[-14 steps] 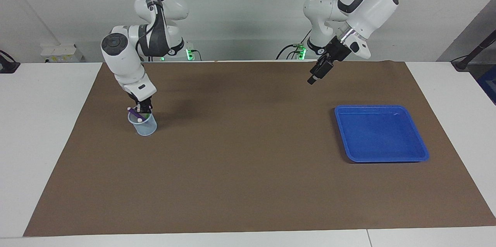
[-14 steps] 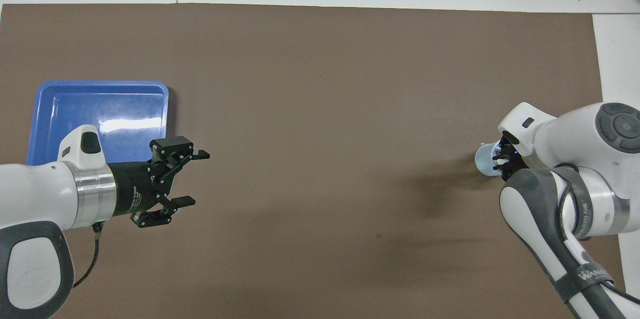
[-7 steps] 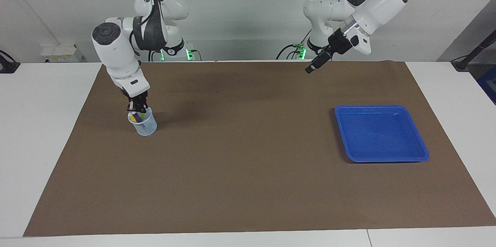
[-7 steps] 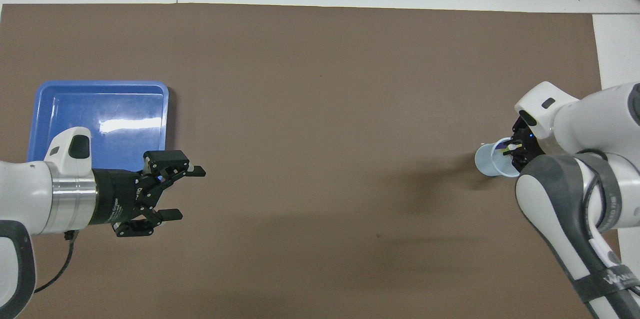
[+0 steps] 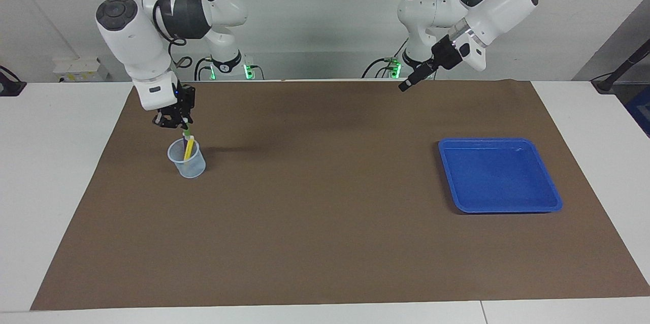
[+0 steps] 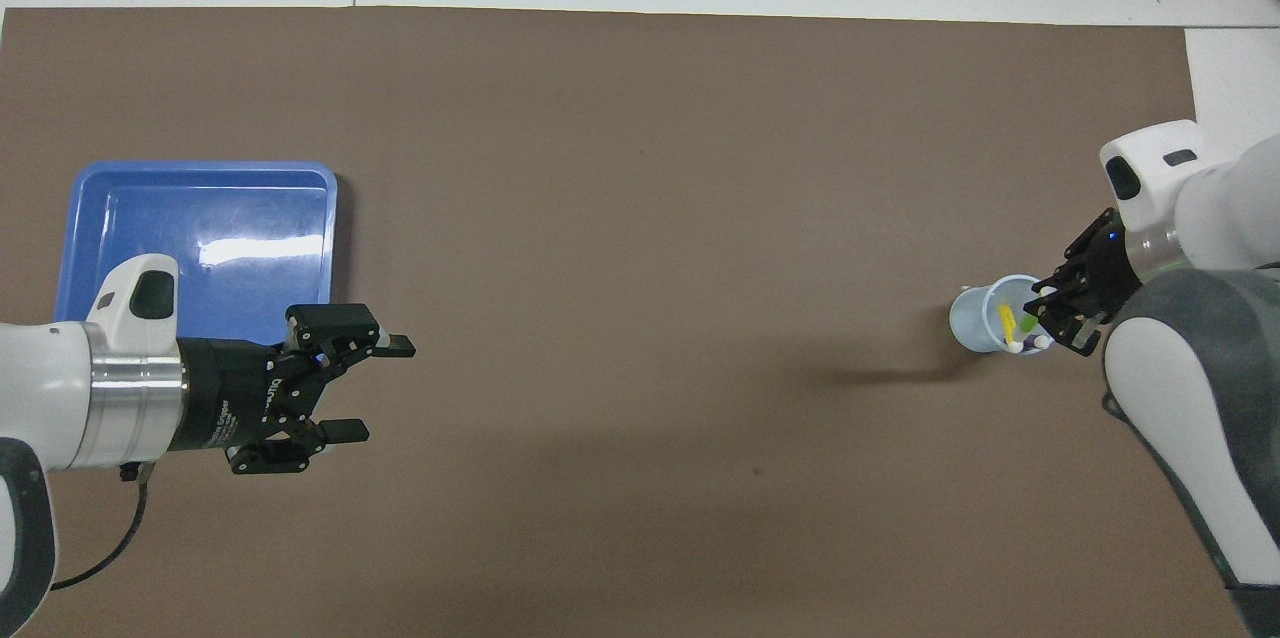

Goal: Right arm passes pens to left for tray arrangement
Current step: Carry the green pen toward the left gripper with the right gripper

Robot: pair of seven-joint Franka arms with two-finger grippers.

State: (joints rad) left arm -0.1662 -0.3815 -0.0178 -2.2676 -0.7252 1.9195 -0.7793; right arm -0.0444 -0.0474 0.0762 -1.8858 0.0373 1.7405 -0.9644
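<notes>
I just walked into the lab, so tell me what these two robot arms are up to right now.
The right gripper is shut on a green pen and is lifting it out of a small clear cup at the right arm's end of the table. A yellow pen and a purple one are in the cup. The left gripper waits open in the air beside the blue tray, which holds no pens yet.

The tray [image 5: 500, 175] is bright blue – plain, glossy. The mat [image 5: 325, 222] under it is flat brown on a white table [image 5: 51, 171]. A pale translucent cup [image 5: 188, 160] shows a yellow pen [image 5: 189, 149] and a green pen [image 5: 186, 133]. Both arms are white – their grippers black.
</notes>
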